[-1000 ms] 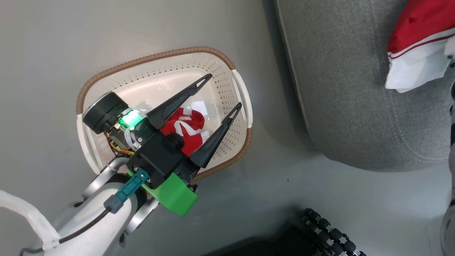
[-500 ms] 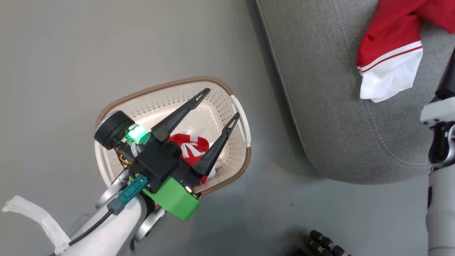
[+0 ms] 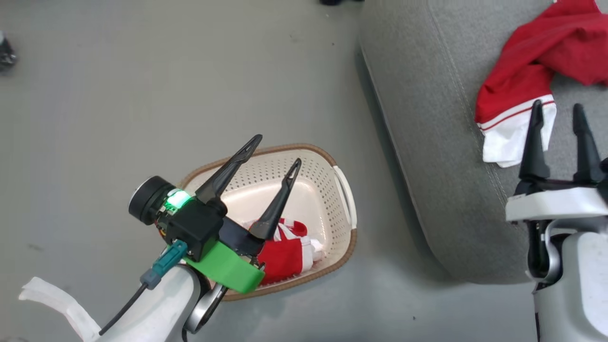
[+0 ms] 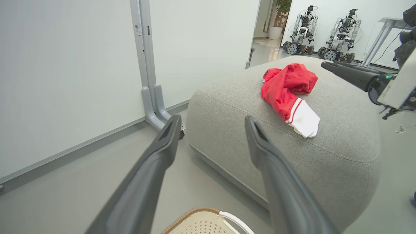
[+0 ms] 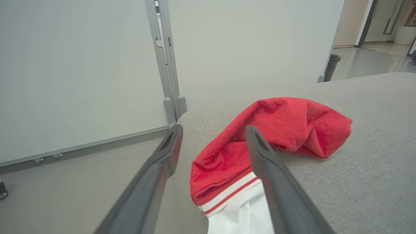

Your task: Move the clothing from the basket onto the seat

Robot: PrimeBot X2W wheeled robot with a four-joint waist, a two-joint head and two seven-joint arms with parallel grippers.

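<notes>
- Grey floor (image 3: pixel 142 95); basket (image 3: pixel 327 190) at 8 o'clock of the seat (image 3: pixel 427 142).
- White partition (image 4: pixel 65 65) stands beyond the seat.
- Left gripper (image 3: pixel 278 149) and right gripper (image 3: pixel 556 104) are spread wide, holding nothing.

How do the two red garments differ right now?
The seat garment lies folded over itself on the seat; the basket garment sits bunched in the basket. The seat garment ends in a broad white panel; the basket garment shows white stripes. Both are red with white trim.
</notes>
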